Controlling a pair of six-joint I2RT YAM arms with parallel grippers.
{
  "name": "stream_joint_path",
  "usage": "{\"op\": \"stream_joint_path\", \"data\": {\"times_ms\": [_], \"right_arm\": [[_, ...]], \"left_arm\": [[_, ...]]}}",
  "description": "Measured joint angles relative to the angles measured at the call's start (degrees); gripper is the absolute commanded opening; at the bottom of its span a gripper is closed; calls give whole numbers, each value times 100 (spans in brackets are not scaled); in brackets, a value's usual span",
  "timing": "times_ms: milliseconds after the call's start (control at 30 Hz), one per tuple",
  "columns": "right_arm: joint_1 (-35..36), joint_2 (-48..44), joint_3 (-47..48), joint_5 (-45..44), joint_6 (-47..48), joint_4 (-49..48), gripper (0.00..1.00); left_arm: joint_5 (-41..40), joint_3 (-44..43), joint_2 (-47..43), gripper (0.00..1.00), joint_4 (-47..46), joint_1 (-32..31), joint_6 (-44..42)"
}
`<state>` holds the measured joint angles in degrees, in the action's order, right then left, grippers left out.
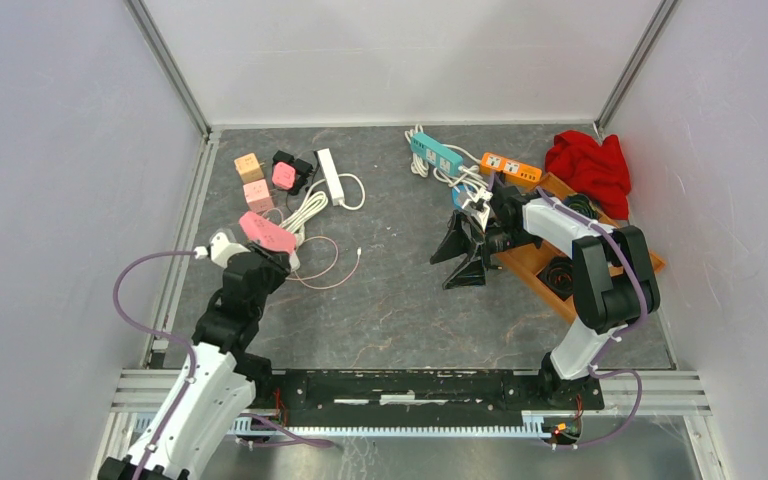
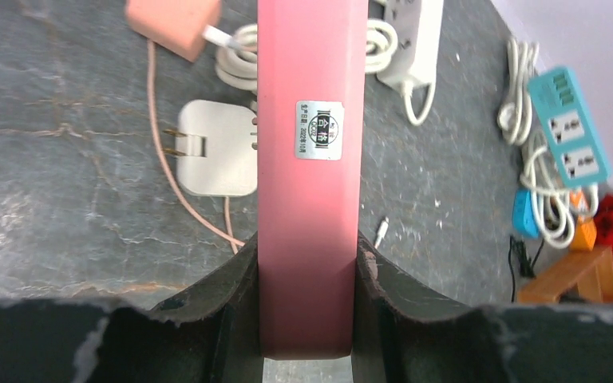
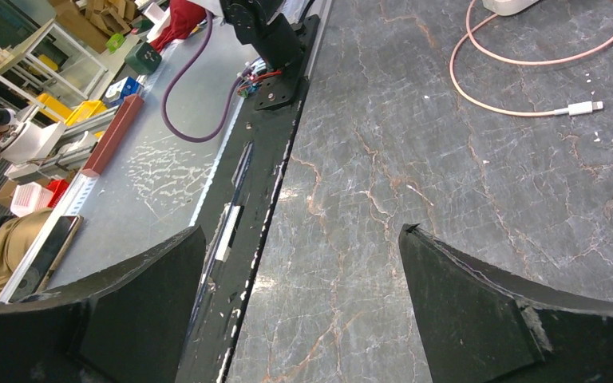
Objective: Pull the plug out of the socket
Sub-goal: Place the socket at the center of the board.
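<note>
My left gripper (image 2: pixel 307 263) is shut on a pink power strip (image 2: pixel 311 159), the socket, gripping its near end; the strip's back with a silver label faces the camera. In the top view the pink strip (image 1: pixel 265 232) sits at the left with the left gripper (image 1: pixel 250 262) on it. A white plug adapter (image 2: pixel 217 158) lies on the table beside the strip's left side, its two prongs bare and pointing away from the strip. My right gripper (image 1: pixel 457 262) is open and empty over the table's middle right; its jaws stand wide apart in the right wrist view (image 3: pixel 303 231).
Pink and orange cube adapters (image 1: pixel 256 180) and a white power strip (image 1: pixel 330 175) lie at the back left. A teal strip (image 1: pixel 436 153), an orange strip (image 1: pixel 511 168), a red cloth (image 1: pixel 590 165) and a wooden tray (image 1: pixel 530 262) are at the right. A pink cable (image 3: pixel 527 112) loops mid-table.
</note>
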<state>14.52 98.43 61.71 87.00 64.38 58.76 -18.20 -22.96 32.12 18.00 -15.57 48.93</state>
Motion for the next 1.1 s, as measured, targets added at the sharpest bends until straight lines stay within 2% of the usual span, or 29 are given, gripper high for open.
{"op": "stream_joint_path", "data": {"times_ms": [367, 633, 933, 1100], "right_arm": [[0, 0, 11, 0, 2, 31, 98], [0, 2, 11, 0, 2, 33, 98], [0, 31, 11, 0, 4, 35, 98], [0, 33, 11, 0, 4, 48, 98]], "left_arm": [[-1034, 138, -927, 2, 638, 216, 824], [-1432, 293, -745, 2, 817, 238, 1145], [-1475, 442, -496, 6, 804, 352, 1298], [-1456, 503, -332, 12, 750, 472, 1303]]}}
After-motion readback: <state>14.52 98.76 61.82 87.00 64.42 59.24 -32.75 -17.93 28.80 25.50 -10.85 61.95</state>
